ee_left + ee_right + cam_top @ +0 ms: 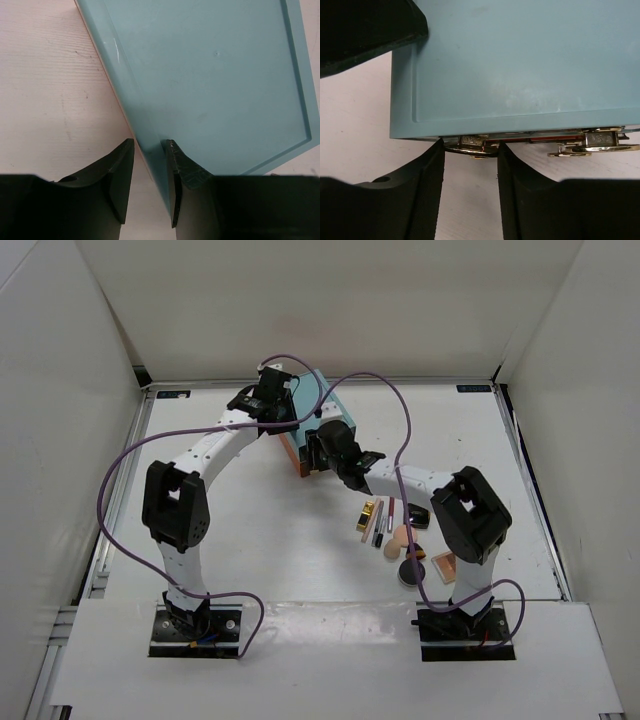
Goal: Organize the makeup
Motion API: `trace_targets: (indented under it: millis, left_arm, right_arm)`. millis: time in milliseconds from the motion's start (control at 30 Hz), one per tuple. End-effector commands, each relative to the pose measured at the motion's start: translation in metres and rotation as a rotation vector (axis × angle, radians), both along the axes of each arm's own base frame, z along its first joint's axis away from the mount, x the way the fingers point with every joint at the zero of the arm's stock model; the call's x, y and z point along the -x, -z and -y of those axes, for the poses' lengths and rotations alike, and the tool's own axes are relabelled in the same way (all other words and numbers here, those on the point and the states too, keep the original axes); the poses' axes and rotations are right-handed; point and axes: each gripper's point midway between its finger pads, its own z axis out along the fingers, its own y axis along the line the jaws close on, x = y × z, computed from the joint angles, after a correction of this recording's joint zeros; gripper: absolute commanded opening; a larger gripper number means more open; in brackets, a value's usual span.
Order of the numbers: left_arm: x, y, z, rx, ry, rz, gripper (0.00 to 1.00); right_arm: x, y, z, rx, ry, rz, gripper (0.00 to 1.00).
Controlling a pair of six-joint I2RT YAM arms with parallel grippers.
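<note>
Centrally, left pincer (150, 150) closed astride teal box (215, 75), right pincer (470, 152) maybe clasping gold handle (466, 148)

Smooth teal drawer box (215, 75) bears shiny metal handles (590, 148); right gripper (470, 146) matt black.

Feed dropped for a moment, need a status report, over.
Left gripper closed, astride box edge. Right gripper flanking gold handle, grip unclear. Makeup loose on table. Nothing seen blocking.

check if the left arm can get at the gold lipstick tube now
Probably not directly: the left gripper sits at the teal box, and that box and the right arm lie between it and the gold lipstick tube.
</note>
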Motion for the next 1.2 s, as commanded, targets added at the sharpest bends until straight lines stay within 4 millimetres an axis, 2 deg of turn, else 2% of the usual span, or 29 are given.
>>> trace_targets:
  millis: [0,133,333,367,433,467,567,733,833,867,900,1067,1100,1167]
  left_arm:
    - [0.030,0.011,-0.005,-0.025,0.032,-0.091,0.43]
    - [0.030,0.010,-0.004,-0.022,0.037,-0.088,0.43]
    - [0.030,0.013,-0.005,-0.025,0.032,-0.093,0.43]
    - [0.029,0.012,-0.005,-0.024,0.031,-0.092,0.42]
    - [0.030,0.013,-0.004,-0.026,0.033,-0.092,0.43]
    - [0.030,0.013,-0.006,-0.030,0.030,-0.092,0.43]
    - [0.029,0.012,-0.007,-0.030,0.025,-0.089,0.44]
    - [0.029,0.012,-0.006,-0.030,0.028,-0.087,0.43]
    - [0.029,0.010,-0.006,-0.026,0.025,-0.085,0.43]
    - [0.029,0.010,-0.007,-0.027,0.027,-0.083,0.43]
    - [0.029,0.010,-0.006,-0.027,0.028,-0.085,0.44]
    - [0.031,0.007,-0.010,-0.035,0.021,-0.078,0.44]
    - [0.031,0.001,-0.009,-0.031,0.023,-0.064,0.46]
    - [0.030,-0.003,-0.010,-0.037,0.026,-0.050,0.50]
  right_arm:
    - [-0.028,-0.041,0.000,-0.127,0.109,0.148,0.37]
    - [-0.020,-0.056,0.006,-0.163,0.102,0.196,0.30]
    - [-0.011,-0.045,0.012,-0.121,0.087,0.161,0.28]
    - [-0.007,-0.038,0.016,-0.108,0.080,0.147,0.28]
    - [0.003,-0.041,0.018,-0.110,0.060,0.139,0.27]
    - [0.008,-0.031,0.024,-0.091,0.053,0.120,0.27]
    - [0.029,-0.034,0.030,-0.088,0.010,0.107,0.27]
    - [0.059,-0.024,0.041,-0.031,-0.040,0.059,0.28]
    - [0.074,-0.018,0.053,-0.005,-0.056,0.029,0.34]
    - [0.076,-0.015,0.057,0.017,-0.066,0.021,0.42]
    - [0.080,-0.014,0.056,0.020,-0.090,0.015,0.46]
    - [0.093,-0.010,0.058,0.049,-0.142,-0.028,0.47]
    - [0.097,-0.011,0.056,0.045,-0.156,-0.033,0.57]
    - [0.099,-0.019,0.058,0.050,-0.171,-0.029,0.64]
